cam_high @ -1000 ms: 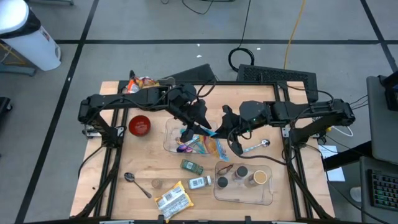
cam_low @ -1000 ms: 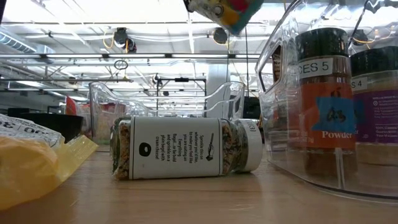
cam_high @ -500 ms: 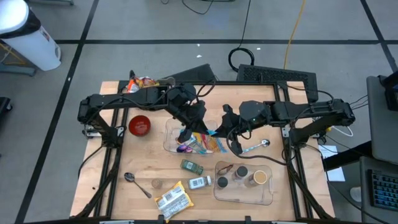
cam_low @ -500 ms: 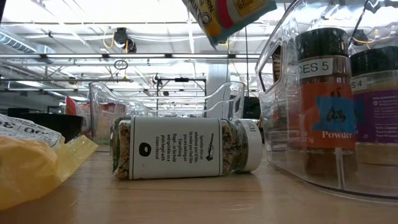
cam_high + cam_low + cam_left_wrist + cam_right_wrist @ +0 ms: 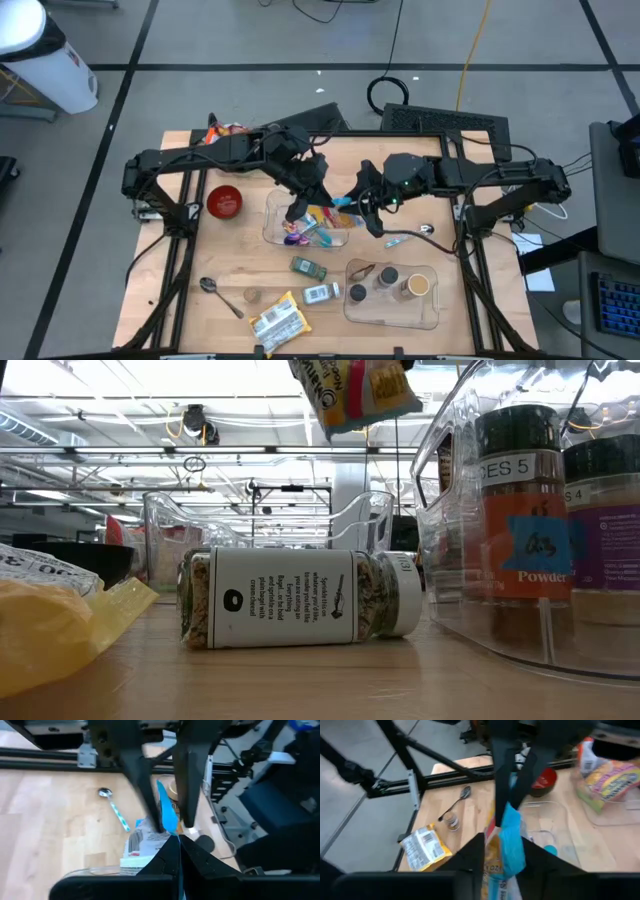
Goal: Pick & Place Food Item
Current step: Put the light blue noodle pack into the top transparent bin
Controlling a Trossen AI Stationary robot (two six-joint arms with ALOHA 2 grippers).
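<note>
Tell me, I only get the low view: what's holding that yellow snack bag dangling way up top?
Observer: The left arm. Its jaws are shut on the blue edge of the snack bag.
Operator: What's underneath it?
Observer: A clear tray with colourful spoons inside; the bag hangs over it.
Operator: Where's the other arm?
Observer: The right arm reaches in from the opposite side and meets the same bag.
</note>
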